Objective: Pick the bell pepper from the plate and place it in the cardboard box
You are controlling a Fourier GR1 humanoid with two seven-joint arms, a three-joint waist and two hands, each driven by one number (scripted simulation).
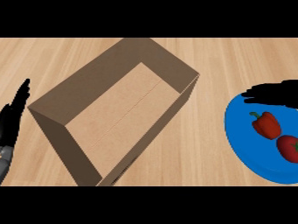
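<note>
Two red items sit on the blue plate (241, 153) at the right edge: the bell pepper (266, 125), and just beside it a tomato (292, 148), lower right. Right hand (283, 97) hangs over the plate's upper part, fingers held together toward the left, thumb down at the right of the pepper; probably not touching it, hard to tell. Cardboard box (80, 151) stands open in the middle, nothing visible inside. Left hand (9, 122) rests at the left edge, fingers straight, pointing up.
</note>
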